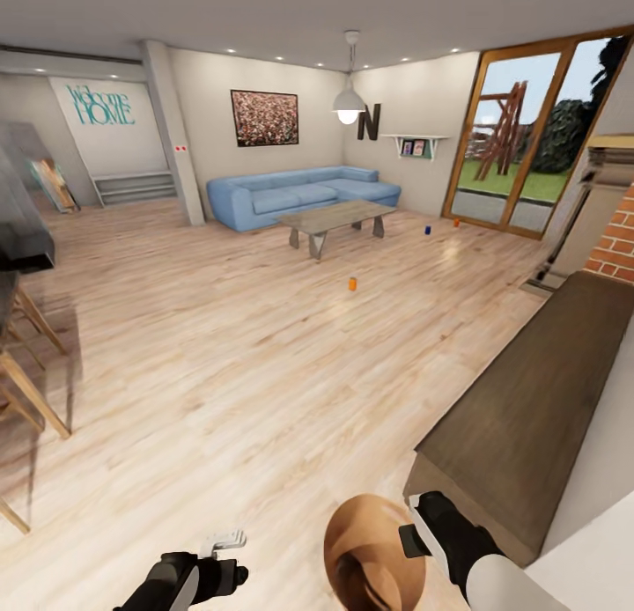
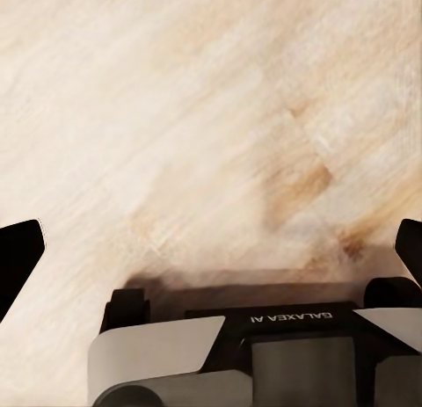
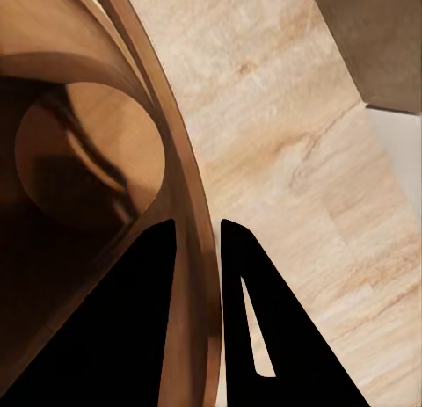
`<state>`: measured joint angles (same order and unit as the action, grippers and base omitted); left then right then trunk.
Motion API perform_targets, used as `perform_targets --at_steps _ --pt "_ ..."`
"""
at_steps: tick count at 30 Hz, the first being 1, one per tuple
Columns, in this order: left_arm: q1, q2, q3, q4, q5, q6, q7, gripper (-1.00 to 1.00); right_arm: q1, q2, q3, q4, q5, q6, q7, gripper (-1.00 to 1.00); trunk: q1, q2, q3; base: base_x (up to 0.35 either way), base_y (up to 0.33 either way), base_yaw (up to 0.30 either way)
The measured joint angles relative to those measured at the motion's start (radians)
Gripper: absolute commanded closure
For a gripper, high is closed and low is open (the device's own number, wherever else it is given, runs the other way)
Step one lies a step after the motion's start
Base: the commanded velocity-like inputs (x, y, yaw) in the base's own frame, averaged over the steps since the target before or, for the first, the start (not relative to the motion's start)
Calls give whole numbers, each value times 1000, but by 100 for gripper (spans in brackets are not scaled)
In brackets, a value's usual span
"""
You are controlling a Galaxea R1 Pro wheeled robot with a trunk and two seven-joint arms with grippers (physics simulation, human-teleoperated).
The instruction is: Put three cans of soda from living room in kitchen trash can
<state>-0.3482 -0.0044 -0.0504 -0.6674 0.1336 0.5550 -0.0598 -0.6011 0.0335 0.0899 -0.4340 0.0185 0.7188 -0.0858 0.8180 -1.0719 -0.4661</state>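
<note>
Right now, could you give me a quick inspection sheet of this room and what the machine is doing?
Surface: pale plank floor, bare where the cans stand.
Job's things: orange can mid-floor; blue can and another orange can near the glass doors; bin held at the robot's right.
Clutter: nothing seen.
Grippers: right gripper jaws astride the bin's rim; left gripper open, empty.
Cables: nothing seen.
Surroundings: blue sofa, low table, brick wall.

Blue sofa, orange can, wood-brown bin, red brick wall, pale plank floor.
</note>
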Motion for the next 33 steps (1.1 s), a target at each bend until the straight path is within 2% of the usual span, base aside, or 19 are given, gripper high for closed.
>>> perform_targets --at_steps 6,12,20,33 --pt "0 0 0 0 -2 -1 0 -100 0 0 0 0 0 0 0 100 0 0 0 1 0 281" --pt "0 0 -1 0 -4 -8 0 -100 0 -1 0 0 1 0 3 100 0 0 0 122 0 114" --pt "0 0 -5 0 -7 -36 3 -100 0 -1 0 0 1 0 8 100 0 0 0 299 0 21" --pt "0 0 -8 0 -8 -39 5 -100 0 -1 0 0 0 0 9 100 0 0 0 342 0 1"
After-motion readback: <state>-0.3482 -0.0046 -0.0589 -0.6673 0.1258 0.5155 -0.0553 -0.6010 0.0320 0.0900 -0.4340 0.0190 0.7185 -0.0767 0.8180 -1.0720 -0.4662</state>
